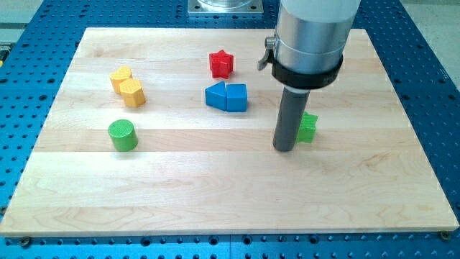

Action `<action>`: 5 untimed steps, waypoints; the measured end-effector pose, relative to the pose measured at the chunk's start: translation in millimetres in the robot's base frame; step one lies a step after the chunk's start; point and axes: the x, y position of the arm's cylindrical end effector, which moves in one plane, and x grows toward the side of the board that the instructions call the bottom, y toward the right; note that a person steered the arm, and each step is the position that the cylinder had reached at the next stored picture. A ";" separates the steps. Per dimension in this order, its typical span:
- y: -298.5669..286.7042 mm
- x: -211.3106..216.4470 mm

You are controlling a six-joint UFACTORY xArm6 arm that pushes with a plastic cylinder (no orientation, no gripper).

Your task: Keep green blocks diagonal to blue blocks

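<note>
Two blue blocks touch side by side at the board's upper middle: a blue triangular block (215, 96) on the left and a blue cube (236, 97) on the right. A green cylinder (123, 134) stands at the view's left, below and left of the blue pair. A green star block (307, 127) lies right of centre, below and right of the blue cube, half hidden by my rod. My tip (284, 148) rests on the board just left of and slightly below the green star, touching or nearly touching it.
A red star (221, 63) lies above the blue pair. Two yellow blocks (127, 86) sit together at the upper left. The arm's wide grey body (310, 36) covers the upper right of the board, hiding the red cylinder seen earlier.
</note>
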 end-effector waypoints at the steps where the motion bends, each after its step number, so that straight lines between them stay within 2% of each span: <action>1: 36.3 32.9; 2: 106.8 0.5; 3: 15.1 -25.8; 4: -138.1 2.7; 5: -188.2 23.3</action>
